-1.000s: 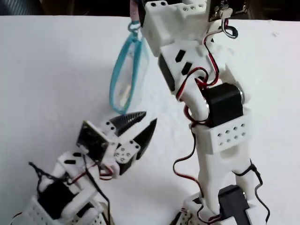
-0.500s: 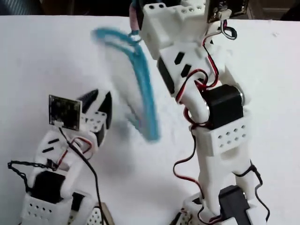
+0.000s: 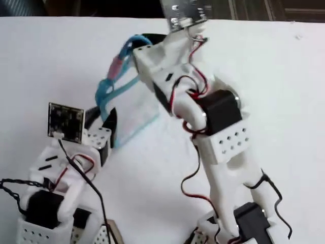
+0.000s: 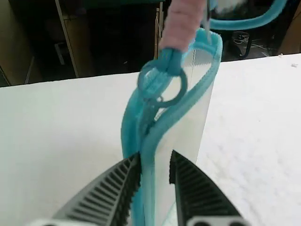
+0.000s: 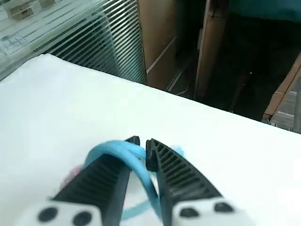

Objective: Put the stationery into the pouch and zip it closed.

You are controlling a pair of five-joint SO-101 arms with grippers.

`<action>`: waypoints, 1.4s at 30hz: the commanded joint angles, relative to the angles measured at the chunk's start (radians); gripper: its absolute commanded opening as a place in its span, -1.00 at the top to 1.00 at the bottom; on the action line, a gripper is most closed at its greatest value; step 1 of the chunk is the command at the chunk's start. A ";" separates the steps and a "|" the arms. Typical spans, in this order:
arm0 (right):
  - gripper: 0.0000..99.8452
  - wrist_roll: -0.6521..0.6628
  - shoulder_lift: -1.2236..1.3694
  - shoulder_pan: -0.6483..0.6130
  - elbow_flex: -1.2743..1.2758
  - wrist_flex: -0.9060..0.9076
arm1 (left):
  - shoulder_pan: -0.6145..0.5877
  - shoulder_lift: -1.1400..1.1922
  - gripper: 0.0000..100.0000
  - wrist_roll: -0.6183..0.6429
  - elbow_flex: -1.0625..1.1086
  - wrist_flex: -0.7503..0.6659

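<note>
The pouch [image 3: 133, 109] is translucent with blue trim and hangs tilted above the table between my two arms. Its pink zipper pull [image 3: 117, 66] sits on the upper blue edge. My left gripper [image 4: 154, 160] is partly open around the pouch's blue edge [image 4: 146, 188], below the blue ring [image 4: 162, 85] and the pink pull [image 4: 184, 19]. In the high view that gripper [image 3: 106, 126] sits at the pouch's lower left. My right gripper [image 5: 142, 141] is shut on the blue trim [image 5: 134, 162] at the pouch's top. Its arm [image 3: 218, 132] hides that grip from above.
White table [image 3: 284, 71] lies open to the right and at the far left [image 3: 40, 61]. The table's back edge runs along the top, with dark room and furniture [image 5: 221, 56] behind. The left arm's base [image 3: 45, 213] fills the near left corner.
The pouch swung out from hanging straight and tilted left. My left gripper moved left, and is now around its blue edge. The right arm shifted left and toward the front with the pouch top.
</note>
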 commanded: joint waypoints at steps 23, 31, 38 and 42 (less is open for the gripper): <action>0.97 0.009 -0.061 0.028 0.014 -0.004 | -0.064 0.012 0.45 0.126 -0.028 -0.021; 0.97 0.003 -0.061 0.035 0.008 -0.004 | -0.050 0.012 0.61 0.155 0.081 -0.249; 0.97 0.003 -0.061 0.036 0.009 -0.030 | -0.022 0.012 0.76 0.124 0.081 -0.308; 0.97 0.003 -0.053 0.038 0.014 -0.071 | 0.053 0.012 0.93 0.031 0.084 -0.282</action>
